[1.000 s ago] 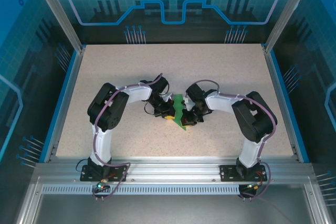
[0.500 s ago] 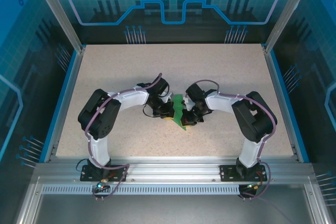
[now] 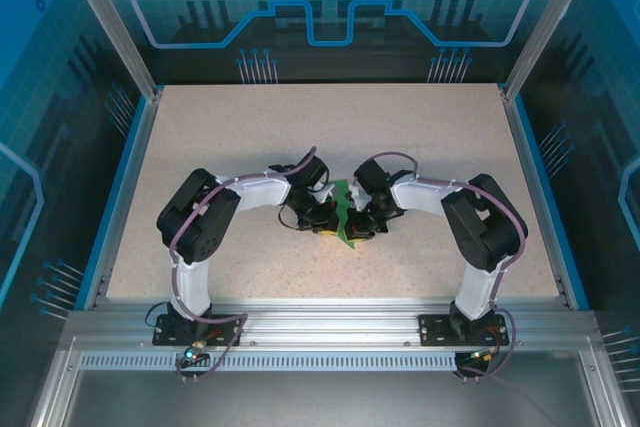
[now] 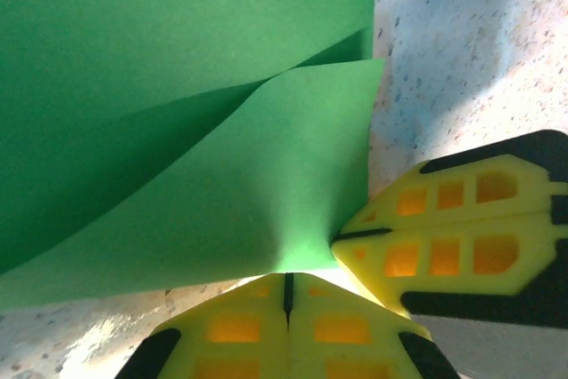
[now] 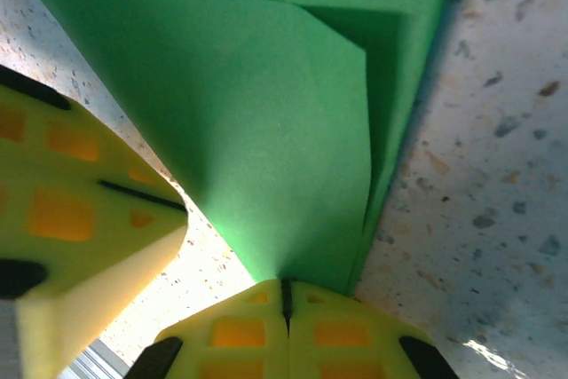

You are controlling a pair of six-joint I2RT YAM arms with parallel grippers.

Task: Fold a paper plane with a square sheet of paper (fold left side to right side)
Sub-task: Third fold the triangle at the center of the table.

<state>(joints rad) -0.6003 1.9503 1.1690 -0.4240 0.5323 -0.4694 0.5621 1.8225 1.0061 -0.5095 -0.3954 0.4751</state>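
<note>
A speckled bench (image 3: pixel 300 127) carries folded green paper (image 3: pixel 346 215) at its middle. From above, only a narrow strip of it shows between the left end effector (image 4: pixel 287 280) and the right end effector (image 5: pixel 285 288). Close up, the paper runs off frame. Both end effectors are closed, each pinching a raised flap, their tips close together.

My left hand (image 4: pixel 287 276) has its yellow fingers pressed together on the near edge of the bright green folded sheet of paper (image 4: pixel 177 95); the right hand (image 4: pixel 341 238), likewise closed, meets that edge just beside it, over the speckled bench (image 4: pixel 461 42).
</note>
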